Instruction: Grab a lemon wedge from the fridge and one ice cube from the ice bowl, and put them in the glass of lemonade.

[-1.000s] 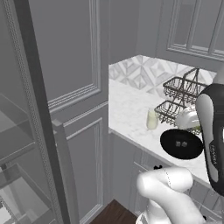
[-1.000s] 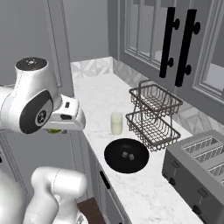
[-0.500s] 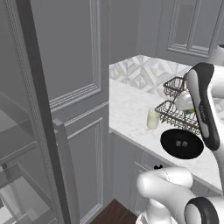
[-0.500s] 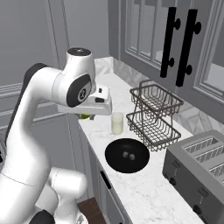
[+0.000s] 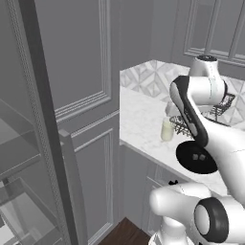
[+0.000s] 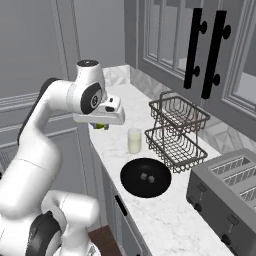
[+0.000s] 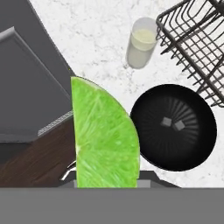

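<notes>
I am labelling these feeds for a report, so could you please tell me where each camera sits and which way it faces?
Left base view: behind the arm's left, facing the counter and open fridge; arm at right.
Right base view: behind its right, facing the wire basket and toaster; arm at left.
Hand view: on the hand, looking down past the lemon wedge in the claw.
All share the glass of lemonade and black ice bowl.
</notes>
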Motion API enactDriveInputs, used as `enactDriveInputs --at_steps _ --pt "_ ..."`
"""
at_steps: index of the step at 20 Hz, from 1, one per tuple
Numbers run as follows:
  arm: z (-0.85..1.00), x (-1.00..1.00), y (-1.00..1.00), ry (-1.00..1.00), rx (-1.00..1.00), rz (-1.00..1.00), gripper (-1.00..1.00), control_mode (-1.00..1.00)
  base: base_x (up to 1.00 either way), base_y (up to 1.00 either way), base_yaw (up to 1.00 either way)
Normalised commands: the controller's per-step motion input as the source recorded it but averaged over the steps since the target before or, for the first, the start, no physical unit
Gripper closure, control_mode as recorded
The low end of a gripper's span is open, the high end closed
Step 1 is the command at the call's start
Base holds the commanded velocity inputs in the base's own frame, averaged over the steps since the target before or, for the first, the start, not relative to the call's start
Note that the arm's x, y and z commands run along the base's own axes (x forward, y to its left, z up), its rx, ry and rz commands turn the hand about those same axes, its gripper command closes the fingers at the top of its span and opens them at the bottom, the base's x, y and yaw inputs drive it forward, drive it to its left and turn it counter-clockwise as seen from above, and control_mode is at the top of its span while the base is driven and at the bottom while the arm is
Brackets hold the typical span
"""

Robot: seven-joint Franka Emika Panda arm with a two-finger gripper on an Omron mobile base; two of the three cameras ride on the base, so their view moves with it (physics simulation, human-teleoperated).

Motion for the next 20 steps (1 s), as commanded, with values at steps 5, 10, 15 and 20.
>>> enactDriveInputs --at_steps 5,10,15,20 --pt "-0.36 1.0 0.0 0.0 0.0 -0.01 1.0 -1.0 0.0 0.0 0.0" --pt "-0.19 0.97 -0.27 0.0 0.0 0.02 1.0 -1.0 0.0 0.0 0.0" --pt "-0.17 0.4 -0.34 -0.02 0.0 0.02 1.0 -1.0 0.0 0.0 0.0" --pt "-0.26 0.27 -0.18 0.0 0.0 0.01 1.0 -1.0 0.0 0.0 0.0"
